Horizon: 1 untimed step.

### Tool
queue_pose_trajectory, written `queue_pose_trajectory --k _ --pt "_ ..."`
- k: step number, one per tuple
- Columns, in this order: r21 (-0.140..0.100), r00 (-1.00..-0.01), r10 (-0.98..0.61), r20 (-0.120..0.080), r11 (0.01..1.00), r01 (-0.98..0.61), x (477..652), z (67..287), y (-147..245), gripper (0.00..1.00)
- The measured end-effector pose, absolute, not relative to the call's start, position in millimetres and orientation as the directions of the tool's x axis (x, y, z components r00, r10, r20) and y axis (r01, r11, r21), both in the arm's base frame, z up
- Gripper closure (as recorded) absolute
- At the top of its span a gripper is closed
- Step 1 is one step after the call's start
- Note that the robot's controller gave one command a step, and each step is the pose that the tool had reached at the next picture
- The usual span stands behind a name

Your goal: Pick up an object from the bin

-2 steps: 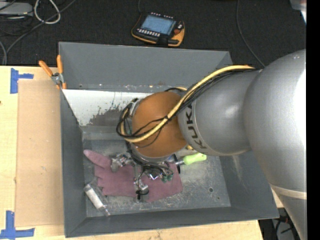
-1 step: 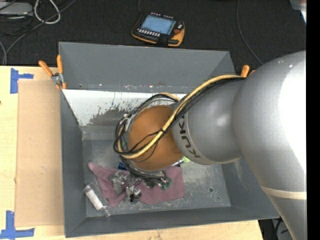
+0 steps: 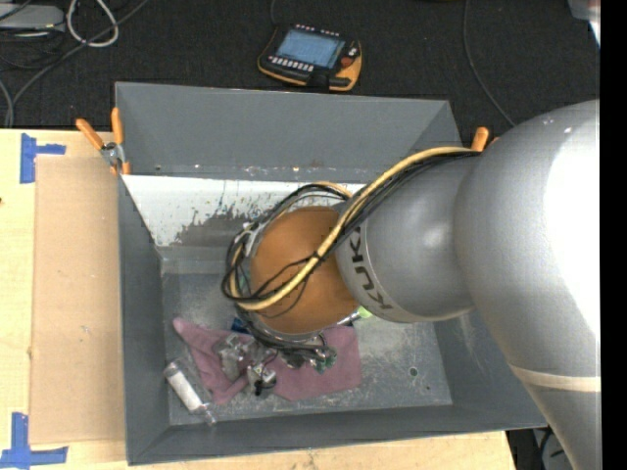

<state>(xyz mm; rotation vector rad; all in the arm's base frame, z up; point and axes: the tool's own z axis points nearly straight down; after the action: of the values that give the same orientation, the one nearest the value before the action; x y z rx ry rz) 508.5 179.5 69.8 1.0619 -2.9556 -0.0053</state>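
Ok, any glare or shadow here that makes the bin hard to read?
Camera view: glare washes the bin's back wall white; camera view: bright highlights sit on the silver arm; camera view: the arm shades the tool and the pink cloth beneath it, so the tool's tip is hard to make out.
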Motion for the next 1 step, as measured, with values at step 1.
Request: queue_pose_trajectory --k 1 --pt "0.004 -0.772 -0.636 0.0 0.772 -0.636 508.5 69.8 179.5 1.0"
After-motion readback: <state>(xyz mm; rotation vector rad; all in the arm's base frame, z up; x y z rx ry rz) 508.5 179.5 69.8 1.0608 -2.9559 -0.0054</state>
